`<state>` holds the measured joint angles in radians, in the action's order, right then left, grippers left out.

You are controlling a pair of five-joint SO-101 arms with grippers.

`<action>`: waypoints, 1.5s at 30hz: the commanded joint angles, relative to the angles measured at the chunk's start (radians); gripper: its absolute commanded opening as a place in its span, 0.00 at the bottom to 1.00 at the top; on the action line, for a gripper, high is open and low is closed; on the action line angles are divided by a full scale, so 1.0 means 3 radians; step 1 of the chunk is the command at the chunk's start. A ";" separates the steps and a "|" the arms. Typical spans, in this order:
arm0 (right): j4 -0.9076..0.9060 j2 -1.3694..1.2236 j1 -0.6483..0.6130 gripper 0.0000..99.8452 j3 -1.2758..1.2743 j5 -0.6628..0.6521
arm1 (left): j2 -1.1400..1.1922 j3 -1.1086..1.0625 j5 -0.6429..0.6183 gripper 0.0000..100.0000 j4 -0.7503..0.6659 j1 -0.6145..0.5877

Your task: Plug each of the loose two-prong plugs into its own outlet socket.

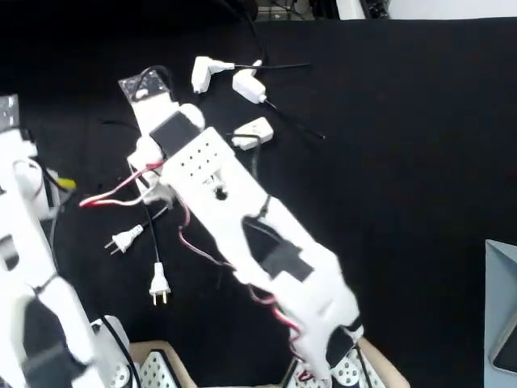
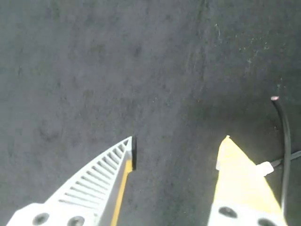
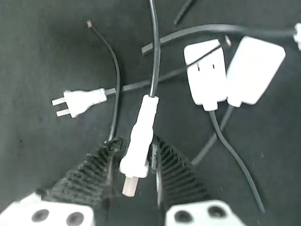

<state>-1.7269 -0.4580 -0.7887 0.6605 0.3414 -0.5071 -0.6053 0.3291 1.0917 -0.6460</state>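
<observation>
My right gripper (image 3: pixel 136 142) is shut on a white two-prong plug (image 3: pixel 138 136), gripped round its body, its black cord running away from me. Beyond it lie a loose white plug (image 3: pixel 77 102) and two white outlet sockets (image 3: pixel 204 75) (image 3: pixel 254 70) side by side. From above, the right arm (image 1: pixel 218 186) stretches diagonally to the upper left. Two loose plugs (image 1: pixel 125 240) (image 1: pixel 159 284) lie beside it, and three sockets (image 1: pixel 203 73) (image 1: pixel 249 85) (image 1: pixel 254 132) lie beyond. My left gripper (image 2: pixel 179 140) stands open over bare black cloth at the far left (image 1: pixel 58 187).
Black cords (image 3: pixel 155 52) cross the cloth around the sockets. A cut black cable end (image 2: pixel 281 122) lies beside the left gripper. Red and white wires (image 1: pixel 109 196) hang from the right arm. A grey box (image 1: pixel 502 307) sits at the right edge.
</observation>
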 commanded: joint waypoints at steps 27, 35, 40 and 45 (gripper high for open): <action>0.2394 0.2504 0.0000 0.01 -0.4718 -0.0517 | -0.0951 -0.1736 -0.0153 0.29 -0.0506 0.0289; 0.2685 0.1895 -0.0118 0.02 -0.4447 -0.0491 | -0.0951 -0.1869 -0.0353 0.29 -0.0506 0.0386; 0.2665 0.1337 -0.0169 0.02 -0.4171 -0.0460 | -0.0951 -0.1880 -0.0348 0.29 -0.0506 0.0366; 0.2516 0.1235 -0.0174 0.10 -0.4012 -0.0292 | -0.0941 -0.1880 -0.0348 0.29 -0.0506 0.0371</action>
<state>-0.9475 -0.0821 -0.8270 -0.6084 0.2309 -0.7695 -1.1715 0.2340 0.9536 -0.5324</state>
